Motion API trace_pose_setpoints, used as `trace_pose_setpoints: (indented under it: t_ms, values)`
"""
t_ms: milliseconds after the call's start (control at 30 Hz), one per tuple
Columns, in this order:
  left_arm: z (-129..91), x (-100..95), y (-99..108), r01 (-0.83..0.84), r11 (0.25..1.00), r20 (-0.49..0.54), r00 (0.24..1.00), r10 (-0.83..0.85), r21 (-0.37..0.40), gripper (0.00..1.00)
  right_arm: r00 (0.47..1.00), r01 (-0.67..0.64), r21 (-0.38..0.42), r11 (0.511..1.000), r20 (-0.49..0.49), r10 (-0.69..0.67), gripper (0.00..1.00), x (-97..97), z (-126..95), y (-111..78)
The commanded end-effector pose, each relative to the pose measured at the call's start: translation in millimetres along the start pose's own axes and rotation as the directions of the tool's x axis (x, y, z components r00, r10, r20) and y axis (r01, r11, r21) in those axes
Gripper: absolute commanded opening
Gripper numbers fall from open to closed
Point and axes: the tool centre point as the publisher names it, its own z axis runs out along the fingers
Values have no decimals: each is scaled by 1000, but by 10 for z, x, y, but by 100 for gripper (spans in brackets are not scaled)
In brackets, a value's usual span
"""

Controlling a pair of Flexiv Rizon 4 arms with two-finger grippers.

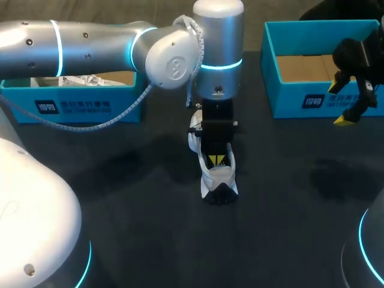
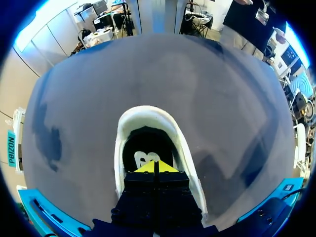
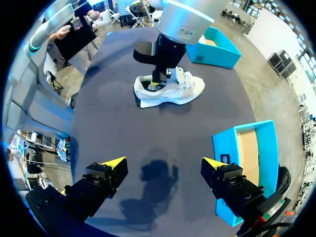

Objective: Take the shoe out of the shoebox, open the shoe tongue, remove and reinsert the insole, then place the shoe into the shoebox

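A white shoe (image 1: 219,179) stands on the dark table's middle, heel toward me. My left gripper (image 1: 216,160) points straight down into its opening. In the left wrist view the left gripper (image 2: 154,167) is shut, its yellow tips together just over the dark insole (image 2: 144,158) with a white mark; whether they pinch the insole I cannot tell. The shoe's white collar (image 2: 148,114) rings the tips. My right gripper (image 1: 339,105) hangs open at the far right, over the front wall of a teal shoebox (image 1: 300,99). From the right wrist view the right gripper (image 3: 164,163) is empty, the shoe (image 3: 182,89) well ahead.
A second teal box (image 1: 72,103) with white paper inside stands at the back left, under my left arm. The right box (image 3: 254,158) lies beside my right gripper's finger and shows a bare cardboard floor.
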Motion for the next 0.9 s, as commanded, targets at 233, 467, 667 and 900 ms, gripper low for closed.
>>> trace_pose_setpoints:
  t_ms: [233,467,667,900]
  values:
    - [-28,-102,25,28,999,66,997,-26,-43,0,1000,-1,3,1000,1,1,100,1,7,2]
    - [79,-120,47,24,999,31,999,-23,-39,0,1000,-1,3,1000,1,1,100,1,7,2]
    - [191,-61,83,37,999,-18,999,-38,-27,0,1000,-1,3,1000,1,1,100,1,7,2]
    - [-52,22,86,69,996,55,996,-65,-63,0,1000,-1,3,1000,1,1,100,1,7,2]
